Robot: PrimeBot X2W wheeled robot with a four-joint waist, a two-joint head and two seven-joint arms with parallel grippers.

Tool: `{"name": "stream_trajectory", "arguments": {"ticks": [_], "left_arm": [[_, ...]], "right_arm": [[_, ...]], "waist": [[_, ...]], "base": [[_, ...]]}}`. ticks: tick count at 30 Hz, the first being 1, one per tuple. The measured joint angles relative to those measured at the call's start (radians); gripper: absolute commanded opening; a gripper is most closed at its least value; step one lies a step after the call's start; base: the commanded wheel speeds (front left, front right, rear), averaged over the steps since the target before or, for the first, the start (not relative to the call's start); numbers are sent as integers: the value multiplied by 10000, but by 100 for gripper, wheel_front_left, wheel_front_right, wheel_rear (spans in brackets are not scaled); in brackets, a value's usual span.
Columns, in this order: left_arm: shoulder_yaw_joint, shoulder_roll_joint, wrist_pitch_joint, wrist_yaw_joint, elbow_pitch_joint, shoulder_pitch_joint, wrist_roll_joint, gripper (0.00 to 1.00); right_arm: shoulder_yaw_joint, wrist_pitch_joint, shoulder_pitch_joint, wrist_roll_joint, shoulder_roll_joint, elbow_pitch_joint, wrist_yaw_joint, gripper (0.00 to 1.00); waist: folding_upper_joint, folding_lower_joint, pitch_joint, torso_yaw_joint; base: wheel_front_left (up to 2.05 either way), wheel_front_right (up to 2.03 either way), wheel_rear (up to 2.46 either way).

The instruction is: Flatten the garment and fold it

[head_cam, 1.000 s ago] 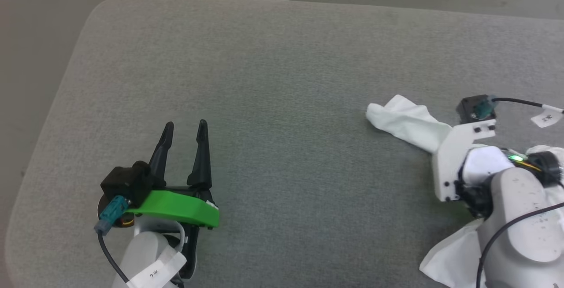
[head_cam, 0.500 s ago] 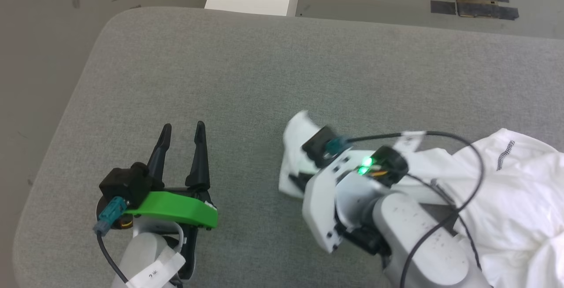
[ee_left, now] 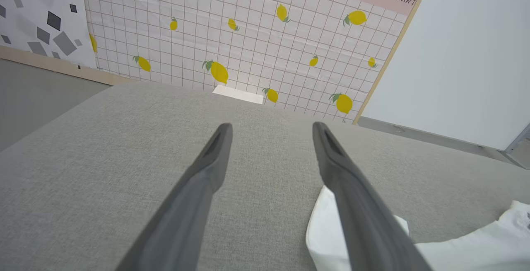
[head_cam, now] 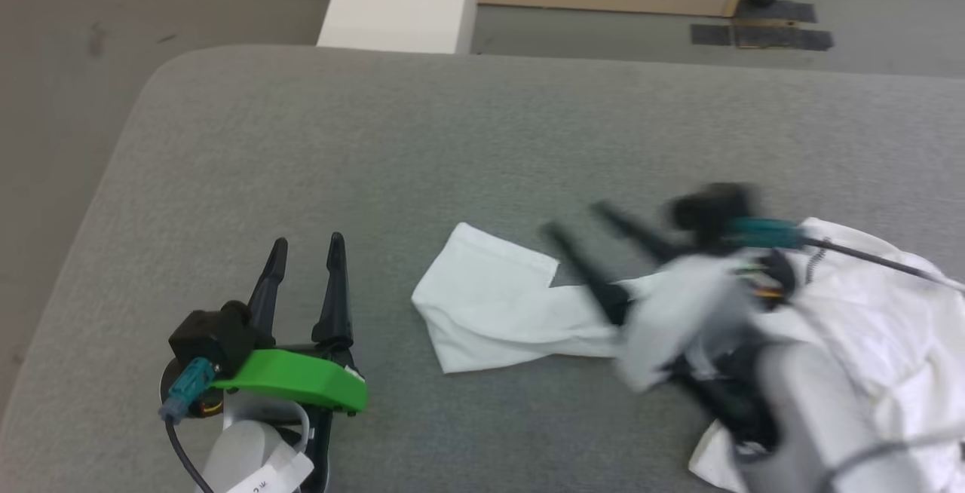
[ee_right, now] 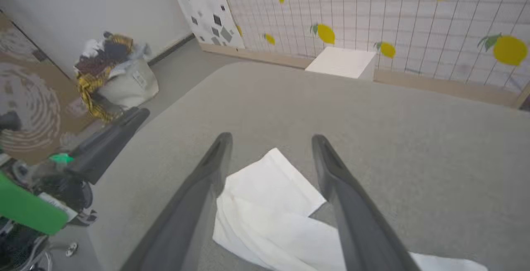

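The right pincer is spread wide, empty, over a sleeve of the white shirt; the left pincer, likewise spread, is set nearby.

My left gripper has two tapered black fingers on a bright green bracket, with a teal cable plug (white tag below). My right gripper is blurred; its mount looks pale grey.

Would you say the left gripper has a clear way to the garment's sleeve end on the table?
Likely yes: the left gripper is open, and the sleeve end lies just to its right, with bare table between them.
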Motion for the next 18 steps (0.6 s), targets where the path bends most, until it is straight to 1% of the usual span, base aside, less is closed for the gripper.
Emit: {"name": "stream_trajectory", "arguments": {"ticks": [4, 6, 8, 11, 14, 16, 18], "left_arm": [[-50, -2, -2, -81, -33, 57, -13, 100], [-144, 0, -2, -88, -38, 66, -13, 100], [-276, 0, -2, -88, -4, 58, -13, 100], [-644, 0, -4, -132, 221, -50, 4, 100], [-1097, -2, 150, -194, 481, -479, -73, 100], [-1450, -8, 510, -207, 679, -895, -378, 100], [-1900, -15, 1108, -215, 989, -1460, -487, 100]], "right_arm": [[-2067, -1317, 988, -635, -23, -1106, 0, 100], [-2911, -2034, 1461, -1141, -25, -1269, -2, 100], [-3499, -2901, 1961, -1469, -46, -1269, -2, 100], [-3931, -3916, 2566, -1908, -44, -980, -2, 100], [-4190, -4612, 2855, -1894, -31, -435, -2, 100], [-4249, -4846, 2913, -1710, -42, -130, -2, 100], [-4242, -5030, 2931, -1590, -36, 84, -2, 100]], "waist": [[0, 0, -154, -424], [0, 0, -213, -669], [0, 0, -261, -964], [0, 0, -297, -1414], [0, -1, -289, -1886], [0, 0, -257, -2191], [0, 0, -186, -2524]], "base": [[0, 0, 0], [0, 0, 0], [0, 0, 0], [0, 0, 0], [0, 0, 0], [0, 0, 0], [0, 0, 0]]}}
